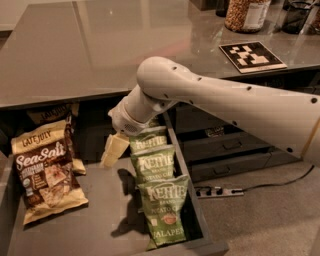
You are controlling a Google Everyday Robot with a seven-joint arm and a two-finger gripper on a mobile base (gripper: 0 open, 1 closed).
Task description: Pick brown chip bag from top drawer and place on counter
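Observation:
The brown chip bag, tan with a dark "LATE JULY Sea Salt" panel, lies at the left of the open top drawer. A second bag of the same kind peeks out behind it. My gripper, cream-coloured, hangs over the middle of the drawer, to the right of the brown bag and just left of the green bags, touching neither. It holds nothing. The glossy grey-brown counter spreads above the drawer.
Four green Kettle bags stand in a row along the drawer's right side. My white arm crosses from the right. A jar and a black-and-white marker tile sit on the counter. Narrower drawer fronts and a floor power strip are at right.

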